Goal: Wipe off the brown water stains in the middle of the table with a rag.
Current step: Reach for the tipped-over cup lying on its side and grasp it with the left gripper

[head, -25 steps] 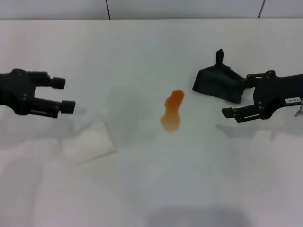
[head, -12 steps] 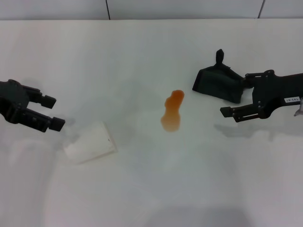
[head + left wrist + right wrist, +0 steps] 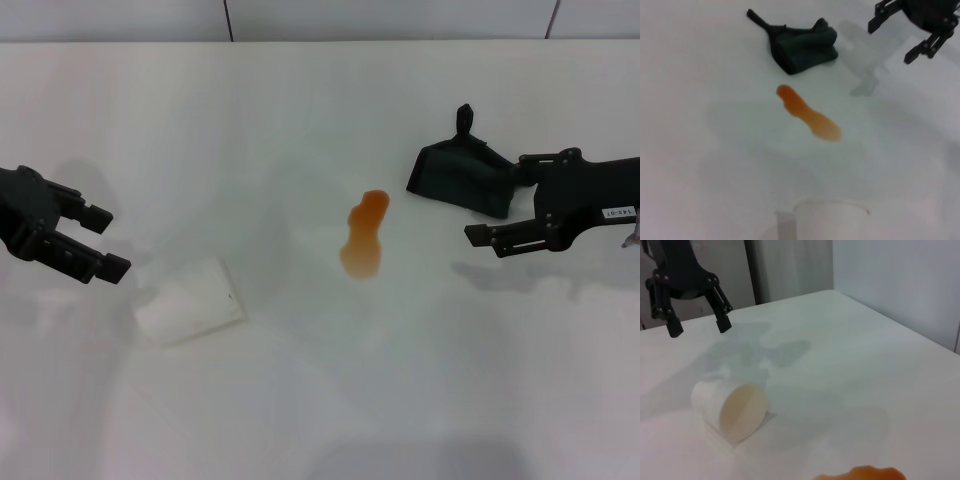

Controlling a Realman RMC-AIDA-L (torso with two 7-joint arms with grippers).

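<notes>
The right gripper (image 3: pixel 505 207) hovers right of the brown water stains (image 3: pixel 363 236), its fingers spread apart with nothing clamped between them; its far finger lies right at the edge of the dark rag (image 3: pixel 462 179), which sits crumpled on the table (image 3: pixel 320 400) up and to the right of the stains. A clear strip of white tabletop separates the rag from the stains. The left gripper (image 3: pixel 104 240) hangs well to the left of the stains, fingers likewise parted and empty, just above and left of a white cup (image 3: pixel 190 301) lying on its side. Bare tabletop stretches from the stains toward the near edge, and from the stains back to the far edge.

Compared with a second ago, the left gripper has drawn back leftward and dropped lower, away from the stains; half a second ago it was almost where it is now. The right gripper, rag, cup and stains sit as before.

The stains form one orange-brown elongated blob at mid-table, its long axis running near-to-far with a slight rightward lean at the far end, the wider lobe nearest the robot.
</notes>
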